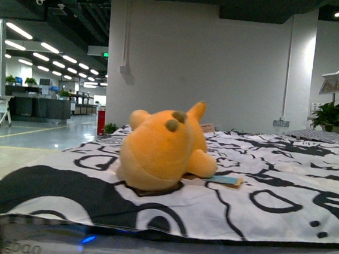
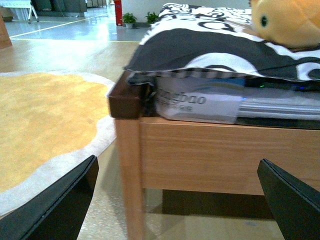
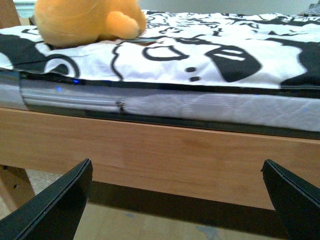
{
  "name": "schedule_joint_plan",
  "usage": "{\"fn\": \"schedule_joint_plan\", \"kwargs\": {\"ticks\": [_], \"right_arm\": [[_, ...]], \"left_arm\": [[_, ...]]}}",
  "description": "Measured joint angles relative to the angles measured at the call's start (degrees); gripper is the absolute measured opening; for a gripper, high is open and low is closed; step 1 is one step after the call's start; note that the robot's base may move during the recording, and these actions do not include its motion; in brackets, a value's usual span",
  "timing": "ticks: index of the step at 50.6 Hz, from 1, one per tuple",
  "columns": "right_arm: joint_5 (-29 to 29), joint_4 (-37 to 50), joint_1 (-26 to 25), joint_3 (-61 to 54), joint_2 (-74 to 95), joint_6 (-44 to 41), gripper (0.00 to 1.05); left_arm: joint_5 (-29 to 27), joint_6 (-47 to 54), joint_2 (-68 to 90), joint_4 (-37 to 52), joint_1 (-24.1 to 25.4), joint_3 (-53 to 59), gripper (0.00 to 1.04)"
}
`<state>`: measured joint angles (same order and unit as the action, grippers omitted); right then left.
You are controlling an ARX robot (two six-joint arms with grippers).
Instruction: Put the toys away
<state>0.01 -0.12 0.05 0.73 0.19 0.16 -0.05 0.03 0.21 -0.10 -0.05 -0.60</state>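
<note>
Toy: orange plush (image 1: pixel 165 144), lying on the bed cover (image 1: pixel 271 191).
Left pincer (image 2: pixel 177 162): spread wide, empty, low by the bed frame (image 2: pixel 200 150).
Right pincer (image 3: pixel 177 162): the same.
Risk: likely to knock the frame if moved forward at this height; the soft plush may slip.

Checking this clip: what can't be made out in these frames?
Plush toy: cut off by the frame edge in both wrist views.
Flat teal item beside it, front view: too small to identify.
Mattress label, left wrist view: blurred, small print unreadable.
</note>
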Motion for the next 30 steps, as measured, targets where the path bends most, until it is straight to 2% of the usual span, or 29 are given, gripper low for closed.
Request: {"fn": "schedule_joint_plan", "kwargs": {"ticks": [28, 30], "right_arm": [[-0.2, 0.0, 0.0, 0.0, 0.0, 0.0, 1.04], [-3.0, -0.5, -0.8, 0.1, 0.4, 0.9, 1.04]], "left_arm": [[-0.1, 0.0, 0.0, 0.0, 0.0, 0.0, 0.99], [-0.1, 0.0, 0.0, 0.0, 0.0, 0.0, 0.99]]}}
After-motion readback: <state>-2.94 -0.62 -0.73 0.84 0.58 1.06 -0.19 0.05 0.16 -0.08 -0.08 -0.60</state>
